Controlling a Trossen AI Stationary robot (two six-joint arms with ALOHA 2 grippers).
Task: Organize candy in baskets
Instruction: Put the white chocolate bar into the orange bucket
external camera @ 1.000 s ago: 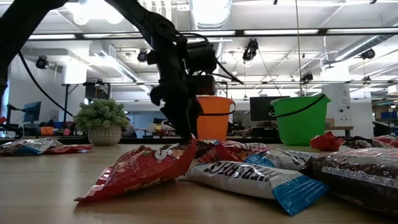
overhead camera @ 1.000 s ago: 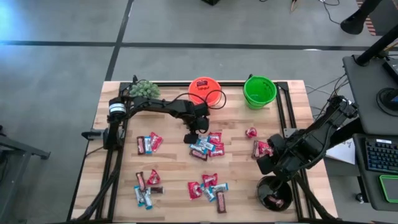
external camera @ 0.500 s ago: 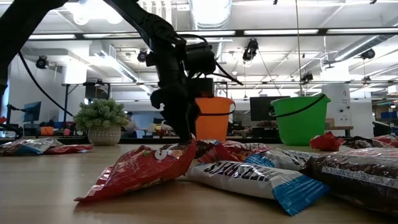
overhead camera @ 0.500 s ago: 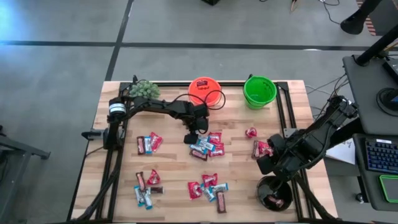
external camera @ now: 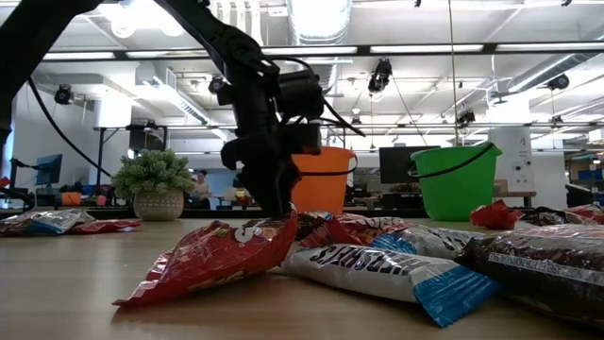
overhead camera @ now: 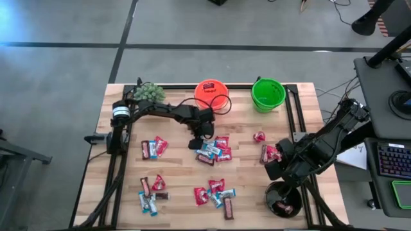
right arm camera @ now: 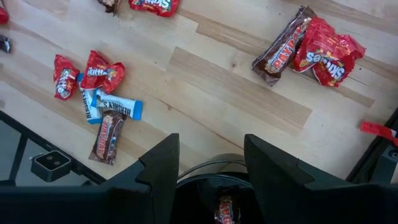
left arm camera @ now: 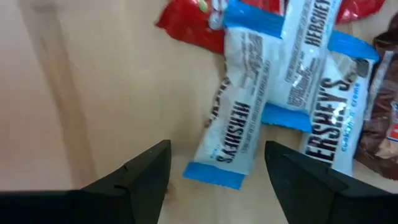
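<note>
Your left gripper (overhead camera: 194, 142) hangs low over the middle of the table (overhead camera: 122, 186), at the left end of the central candy pile (overhead camera: 214, 150). Its jaws stand wide open with nothing between them; in the left wrist view the fingers (left arm camera: 144, 177) straddle the end of a blue-and-white bar (left arm camera: 233, 146) lying on the wood, not touching it. More blue-and-white bars and a red packet (left arm camera: 189, 23) lie just beyond.

Your right gripper (overhead camera: 275, 169) sits near the right edge, just behind the black bowl (overhead camera: 282, 199) at the front right corner. Its jaws are parted and hold nothing; the right wrist view looks past them into the bowl, where one candy (right arm camera: 226, 208) rests.

The orange pail (overhead camera: 210, 94) and green pail (overhead camera: 268, 94) stand side by side on the back edge, the orange one just behind your left gripper. The plant (overhead camera: 148, 92) is at the back left.

The rest of the candy lies loose on the table: a small group left of centre (overhead camera: 154, 147), another near the front left corner (overhead camera: 152, 192), a cluster at front centre (overhead camera: 216, 192), one red piece (overhead camera: 259, 136) right of centre, and a red and brown clump (overhead camera: 270, 154) just beside your right gripper.
</note>
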